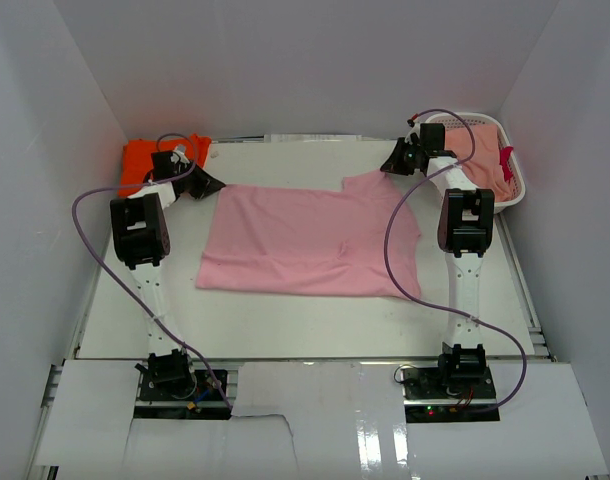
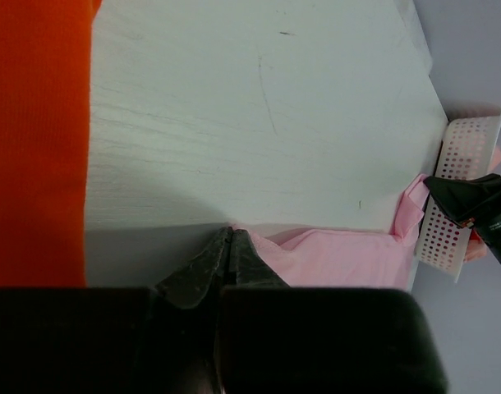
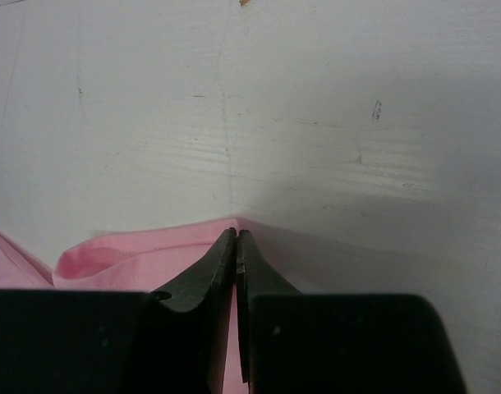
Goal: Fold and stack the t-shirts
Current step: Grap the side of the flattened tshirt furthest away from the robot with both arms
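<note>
- The tabletop (image 1: 285,320) looks smooth and bare around the cloth, so we expect fabric to slide across it easily.
- The pink shirt (image 1: 305,240) lies spread almost flat at the middle, hem to the left and sleeves to the right, with a few creases. We judge it light, limp and hard to damage. It will sag and drag between holds, so we take it at two corners of one edge, both at once.
- The orange shirt (image 1: 140,160) sits in the far left corner, well clear of the pink shirt. We cannot tell whether it is folded.
- The basket (image 1: 513,204) stands in the far right corner and holds pinkish cloth and a small red piece.
- The left gripper (image 1: 219,187) has its jaws drawn together on the pink shirt's far left corner.
- The right gripper (image 1: 388,168) is pinched tight on the far sleeve edge.
</note>
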Robot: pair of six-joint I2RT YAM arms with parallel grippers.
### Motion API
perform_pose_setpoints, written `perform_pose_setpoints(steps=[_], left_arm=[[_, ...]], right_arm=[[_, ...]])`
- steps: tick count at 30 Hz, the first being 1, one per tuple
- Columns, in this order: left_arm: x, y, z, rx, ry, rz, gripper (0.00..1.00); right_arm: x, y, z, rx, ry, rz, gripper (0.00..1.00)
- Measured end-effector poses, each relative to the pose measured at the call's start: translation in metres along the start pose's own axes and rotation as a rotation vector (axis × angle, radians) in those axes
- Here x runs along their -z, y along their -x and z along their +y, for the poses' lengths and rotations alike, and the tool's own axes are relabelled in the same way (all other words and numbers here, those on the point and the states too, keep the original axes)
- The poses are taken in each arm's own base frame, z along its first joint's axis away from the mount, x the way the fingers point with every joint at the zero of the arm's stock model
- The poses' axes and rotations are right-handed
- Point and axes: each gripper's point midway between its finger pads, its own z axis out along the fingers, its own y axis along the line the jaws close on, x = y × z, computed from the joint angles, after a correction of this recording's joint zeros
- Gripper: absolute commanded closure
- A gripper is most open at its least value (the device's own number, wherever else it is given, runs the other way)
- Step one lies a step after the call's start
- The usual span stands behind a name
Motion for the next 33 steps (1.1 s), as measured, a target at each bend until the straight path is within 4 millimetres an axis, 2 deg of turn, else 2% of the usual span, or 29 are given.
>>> perform_pose_setpoints(steps=[1, 3, 14, 22, 33], left_arm=[[-0.001, -0.001, 0.000, 0.001, -0.003, 0.004, 0.96], [-0.001, -0.001, 0.000, 0.002, -0.008, 0.006, 1.00], [-0.001, -0.001, 0.000, 0.000, -0.026, -0.014, 1.00], [0.006, -0.004, 0.001, -0.006, -0.032, -0.064, 1.00], [0.014, 0.002, -0.003, -0.017, -0.019, -0.099, 1.00]], right_arm=[[0.000, 0.000, 0.000, 0.000, 0.000, 0.000, 0.92], [0.000, 0.000, 0.000, 0.001, 0.000, 0.000, 0.92], [0.000, 0.000, 0.000, 0.001, 0.000, 0.000, 0.92], [0.003, 0.005, 0.003, 0.010, 0.001, -0.009, 0.92], [0.038, 0.047, 0.037, 0.059, 0.035, -0.090, 0.92]])
